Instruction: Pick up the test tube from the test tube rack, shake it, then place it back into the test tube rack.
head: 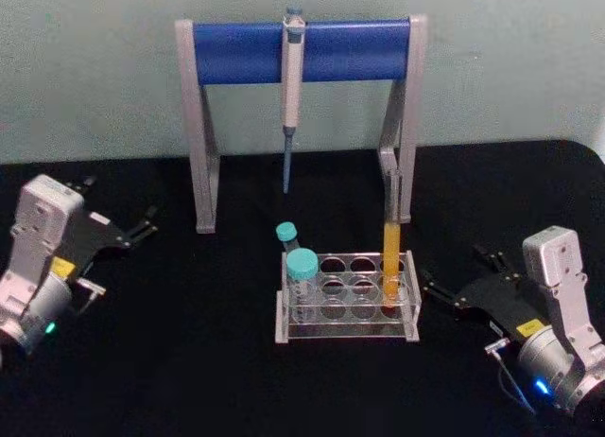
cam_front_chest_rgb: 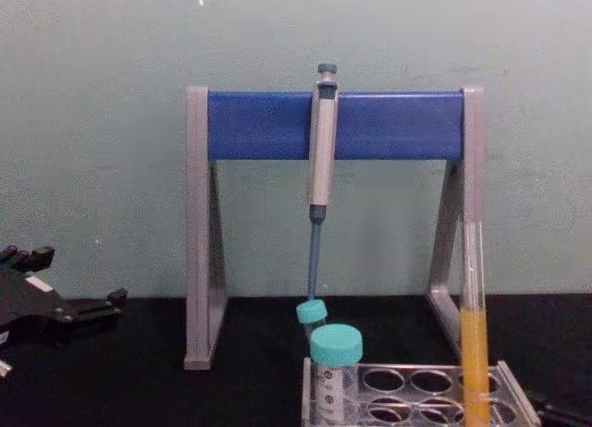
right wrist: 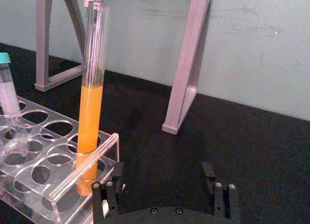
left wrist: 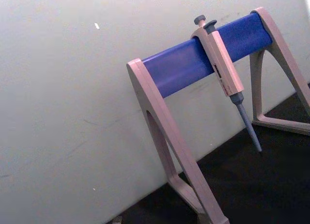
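step: pre-grasp | test tube (head: 391, 253) upright in test tube rack (head: 346, 335) | right gripper (head: 460, 279) spread, beside rack | left gripper (head: 121, 231) parked, fingers apart | next: close on glass above liquid

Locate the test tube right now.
Head view: the test tube stands upright in the test tube rack's right-end column, right of the teal-capped tubes, with the right gripper just beyond.

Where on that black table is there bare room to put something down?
Bare black tabletop lies between the left tool and the clear plastic rack, and under the grey-and-blue pipette stand. It is tight between the rack's right end, by the tall orange-filled glass tube, and the right tool.
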Controlling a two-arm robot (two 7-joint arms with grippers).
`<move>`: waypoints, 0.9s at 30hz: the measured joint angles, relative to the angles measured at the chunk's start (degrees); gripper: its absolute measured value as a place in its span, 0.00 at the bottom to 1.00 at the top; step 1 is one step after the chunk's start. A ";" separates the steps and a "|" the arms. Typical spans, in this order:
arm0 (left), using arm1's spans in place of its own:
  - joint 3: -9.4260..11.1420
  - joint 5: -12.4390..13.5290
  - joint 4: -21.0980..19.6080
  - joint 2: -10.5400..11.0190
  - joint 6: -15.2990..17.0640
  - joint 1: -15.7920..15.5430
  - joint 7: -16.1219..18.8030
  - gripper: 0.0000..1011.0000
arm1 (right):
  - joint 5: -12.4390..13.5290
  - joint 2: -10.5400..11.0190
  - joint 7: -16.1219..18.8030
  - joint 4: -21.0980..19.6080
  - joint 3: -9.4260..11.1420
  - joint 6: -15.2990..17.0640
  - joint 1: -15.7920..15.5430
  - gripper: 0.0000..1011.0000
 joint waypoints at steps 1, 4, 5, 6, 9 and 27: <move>0.00 0.00 0.00 0.00 0.00 0.00 0.00 0.99 | 0.00 0.00 0.00 0.00 0.00 0.00 0.00 0.99; 0.00 0.00 0.00 0.00 0.00 0.00 0.00 0.99 | 0.03 0.02 -0.02 -0.02 0.00 -0.02 -0.01 0.99; 0.00 0.00 0.00 0.00 0.00 0.00 0.00 0.99 | 0.03 0.02 -0.02 -0.02 0.00 -0.03 -0.02 0.99; 0.00 0.00 0.00 0.00 0.00 0.00 0.00 0.99 | 0.04 0.03 -0.02 -0.02 0.00 -0.03 -0.02 0.99; 0.00 0.00 0.00 0.00 0.00 0.00 0.00 0.99 | 0.05 0.04 -0.04 -0.04 0.00 -0.04 -0.04 0.99; 0.00 0.00 0.00 0.00 0.00 0.00 0.00 0.99 | 0.13 0.06 -0.07 -0.07 0.00 -0.07 -0.04 0.99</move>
